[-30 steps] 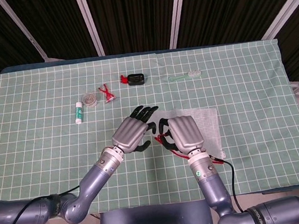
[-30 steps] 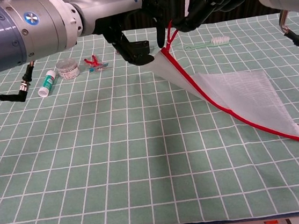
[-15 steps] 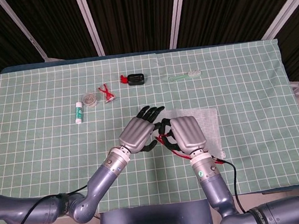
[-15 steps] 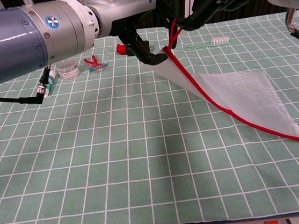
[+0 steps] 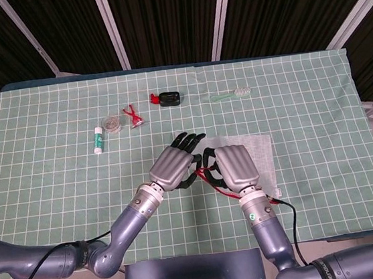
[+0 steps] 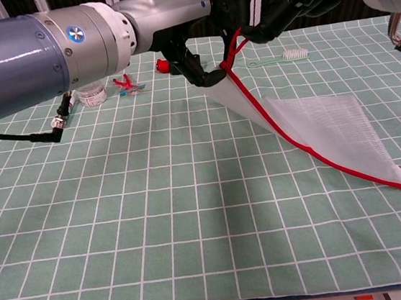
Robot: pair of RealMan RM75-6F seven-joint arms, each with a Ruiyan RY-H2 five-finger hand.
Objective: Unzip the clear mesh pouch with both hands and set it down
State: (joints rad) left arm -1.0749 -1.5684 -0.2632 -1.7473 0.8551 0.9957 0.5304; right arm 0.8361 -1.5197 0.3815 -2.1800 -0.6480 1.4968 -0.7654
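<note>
The clear mesh pouch (image 6: pixel 321 129) with a red zipper edge (image 6: pixel 286 136) lies right of centre on the green checked cloth, its left corner lifted; in the head view only its right part (image 5: pixel 258 150) shows. My right hand (image 5: pixel 233 168) (image 6: pixel 281 3) grips the red zipper pull (image 6: pixel 232 48) and holds that corner up. My left hand (image 5: pixel 173 166) (image 6: pixel 194 60) sits just left of it with fingers spread, a fingertip against the raised corner. Whether it pinches the mesh is hidden.
At the back left of the cloth lie a white tube with a green cap (image 5: pixel 97 139), a small round jar (image 5: pixel 111 124) and a red clip (image 5: pixel 132 115). A black bottle with a red cap (image 5: pixel 167 99) and a green toothbrush (image 5: pixel 232 94) lie further back.
My left hand has moved right, up to the pouch's raised corner, mostly in the first half second. My right hand still holds the zipper pull up, shifted slightly right.
</note>
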